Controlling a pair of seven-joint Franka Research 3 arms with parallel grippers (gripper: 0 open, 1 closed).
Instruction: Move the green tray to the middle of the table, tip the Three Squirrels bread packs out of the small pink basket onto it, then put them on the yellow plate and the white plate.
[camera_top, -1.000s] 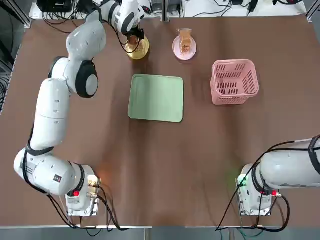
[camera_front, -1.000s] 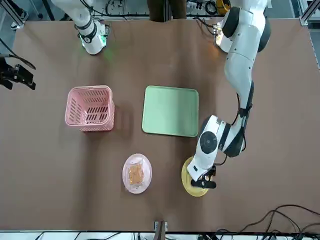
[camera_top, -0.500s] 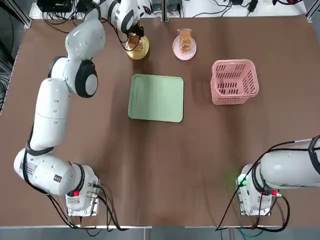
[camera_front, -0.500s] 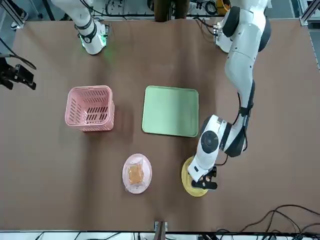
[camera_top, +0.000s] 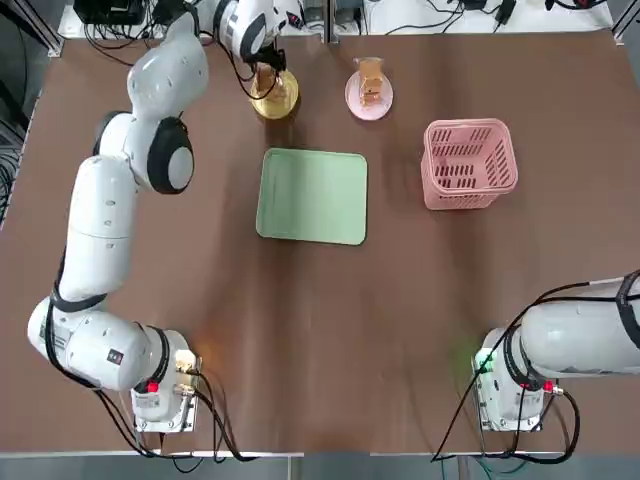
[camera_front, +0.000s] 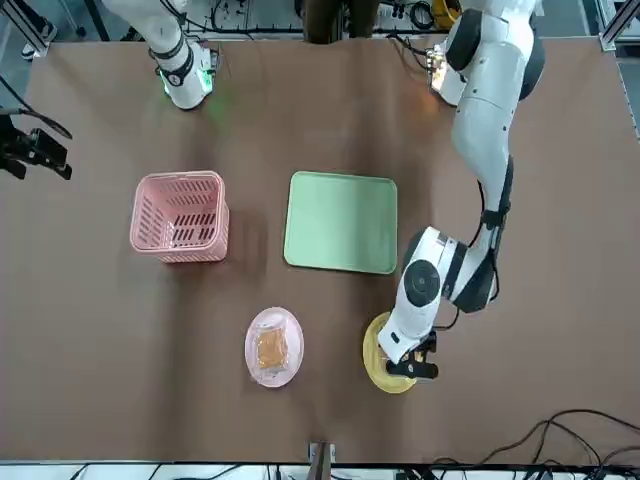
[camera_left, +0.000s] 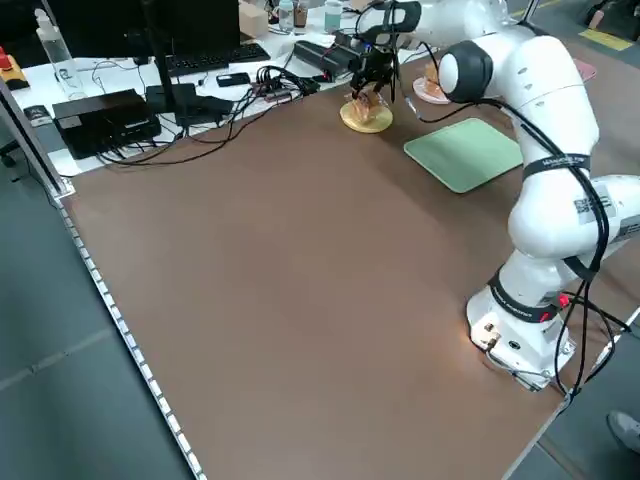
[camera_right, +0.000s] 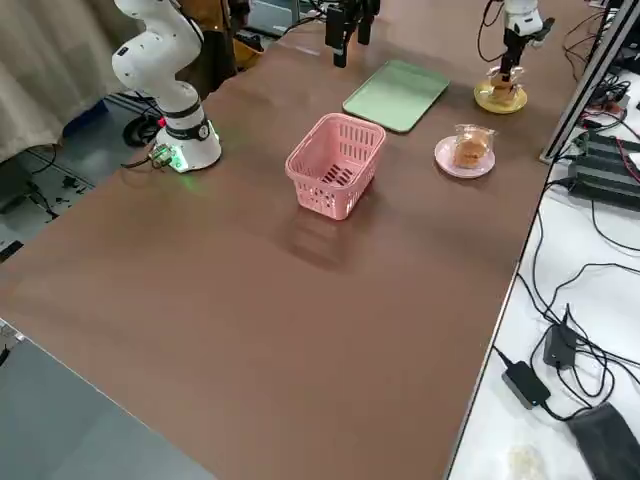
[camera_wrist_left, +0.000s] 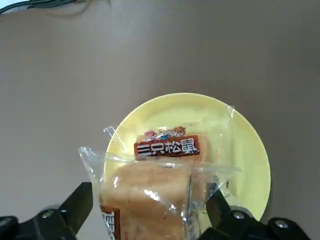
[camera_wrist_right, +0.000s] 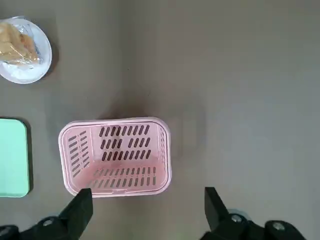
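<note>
The yellow plate sits at the table's far edge with a Three Squirrels bread pack lying on it. My left gripper hangs just above it, open, one finger on each side of the pack. In the top view the left gripper covers part of the yellow plate. The white plate beside it carries another bread pack. The green tray lies bare mid-table. To its right stands the small pink basket, upright with nothing in it. My right gripper hovers open, high over the basket.
Cables and black boxes crowd the bench beyond the table's far edge. Both arm bases stand at the near edge. A broad stretch of brown table lies between the tray and the bases.
My left wrist has shifted slightly toward the far edge over the yellow plate. The bread pack stays on the plate. Tray, basket and right arm have not moved.
</note>
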